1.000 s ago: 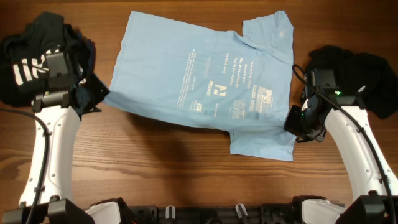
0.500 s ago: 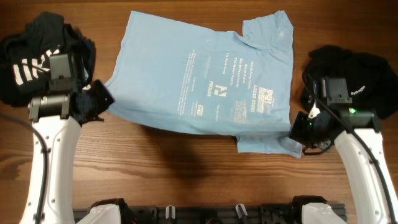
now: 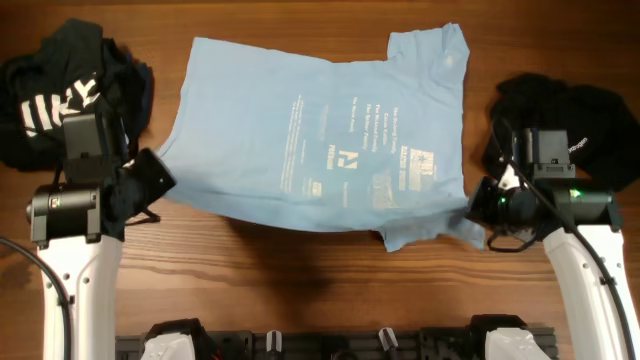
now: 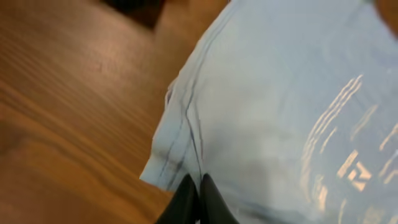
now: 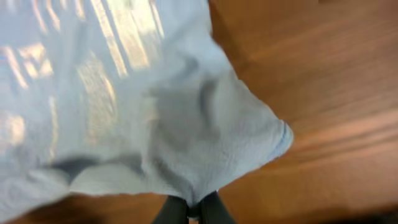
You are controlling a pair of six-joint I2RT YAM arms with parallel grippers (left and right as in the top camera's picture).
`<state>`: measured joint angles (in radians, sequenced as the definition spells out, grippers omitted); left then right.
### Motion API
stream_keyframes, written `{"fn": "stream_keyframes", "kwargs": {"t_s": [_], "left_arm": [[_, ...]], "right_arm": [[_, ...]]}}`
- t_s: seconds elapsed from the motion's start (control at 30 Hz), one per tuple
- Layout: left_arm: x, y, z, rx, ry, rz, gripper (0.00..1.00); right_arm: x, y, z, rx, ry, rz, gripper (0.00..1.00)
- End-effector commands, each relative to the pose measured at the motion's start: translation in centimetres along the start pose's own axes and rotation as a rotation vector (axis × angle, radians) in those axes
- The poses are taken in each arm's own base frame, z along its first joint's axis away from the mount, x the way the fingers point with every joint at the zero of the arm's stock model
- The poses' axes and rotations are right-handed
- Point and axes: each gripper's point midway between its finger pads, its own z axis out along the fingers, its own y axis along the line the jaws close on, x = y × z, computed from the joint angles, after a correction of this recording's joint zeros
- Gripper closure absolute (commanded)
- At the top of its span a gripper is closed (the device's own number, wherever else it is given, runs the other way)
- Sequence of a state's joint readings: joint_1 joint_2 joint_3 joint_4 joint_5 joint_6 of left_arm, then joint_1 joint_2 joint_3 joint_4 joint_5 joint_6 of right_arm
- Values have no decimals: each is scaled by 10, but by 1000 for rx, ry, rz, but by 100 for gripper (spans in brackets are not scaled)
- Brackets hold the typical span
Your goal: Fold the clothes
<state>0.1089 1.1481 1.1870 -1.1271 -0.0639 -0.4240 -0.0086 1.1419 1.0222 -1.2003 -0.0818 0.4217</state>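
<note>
Fingers point(image 4: 181, 208) mostly out of frame; T-shirt point(image 3: 320, 130) print illegible

A brown wooden desk point(image 3: 300, 290) carries a light blue T-shirt point(image 3: 320, 140) spread across its middle, pale printed text facing up. A crumpled black garment with white lettering point(image 3: 50, 100) lies far left, a black clothing heap point(image 3: 580, 110) at the right
</note>
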Motion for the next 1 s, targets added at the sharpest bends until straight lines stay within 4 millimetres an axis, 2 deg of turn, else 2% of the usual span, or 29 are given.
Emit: {"fn": "stream_keyframes", "kwargs": {"t_s": [0.0, 0.17, 0.47, 0.63, 0.83, 0.97], "left_arm": [[-19, -3, 11, -25, -43, -10, 96], [-34, -14, 43, -32, -30, -9, 96], [-61, -24, 96, -63, -65, -3, 96], [-76, -27, 110, -68, -114, -4, 96], [-96, -39, 119, -28, -186, -15, 96], [-100, -42, 131, -24, -193, -16, 96]], "right_arm": [[-26, 8, 3, -17, -61, 6, 96], [-50, 13, 24, -2, -85, -3, 96], [-72, 7, 60, 56, -70, 7, 96], [-88, 1, 66, 53, -102, 3, 96], [-110, 4, 70, 15, -166, -37, 96], [-116, 5, 74, 11, -179, -39, 96]]}}
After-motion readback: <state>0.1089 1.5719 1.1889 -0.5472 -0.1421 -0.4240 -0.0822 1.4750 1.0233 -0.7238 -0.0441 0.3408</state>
